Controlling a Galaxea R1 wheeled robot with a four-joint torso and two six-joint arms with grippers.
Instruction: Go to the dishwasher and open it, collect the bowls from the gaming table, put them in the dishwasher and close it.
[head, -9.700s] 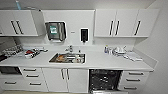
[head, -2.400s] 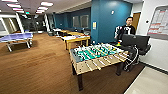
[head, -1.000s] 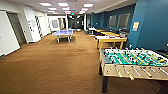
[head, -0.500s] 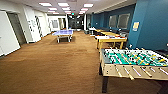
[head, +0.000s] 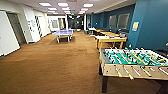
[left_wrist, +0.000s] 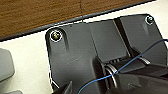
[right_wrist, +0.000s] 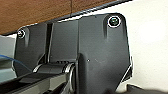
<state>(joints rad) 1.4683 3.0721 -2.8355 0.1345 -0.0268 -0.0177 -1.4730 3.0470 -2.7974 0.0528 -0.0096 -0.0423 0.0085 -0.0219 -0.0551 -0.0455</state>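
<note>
Head view: I'm in the open games area on brown carpet (head: 50, 65), no kitchen in frame, so I'm on the collect-the-bowls leg. Nearest thing is the green-field foosball table (head: 132, 62) at right, rods and handles toward me; that's not my target. Beyond it along the blue wall (head: 152, 25) sits a table with yellow-wood sides and a pale top (head: 110, 40), which I take to be the gaming table, with more yellow tables behind it. There are small dark and reddish specks on its top, too blurred to call as bowls. A blue table-tennis table (head: 62, 33) stands well apart, mid-room at left. I can't confirm the dishwasher's state from here. My read: bowls not yet collected, loading and closing all still to do. Wrist views show the dark mounting plates (left_wrist: 82, 50) (right_wrist: 100, 50), a thin blue cable (left_wrist: 140, 57) and wood-look flooring; I can't tell whether either gripper is spread or closed, and nothing visibly carried.
</note>
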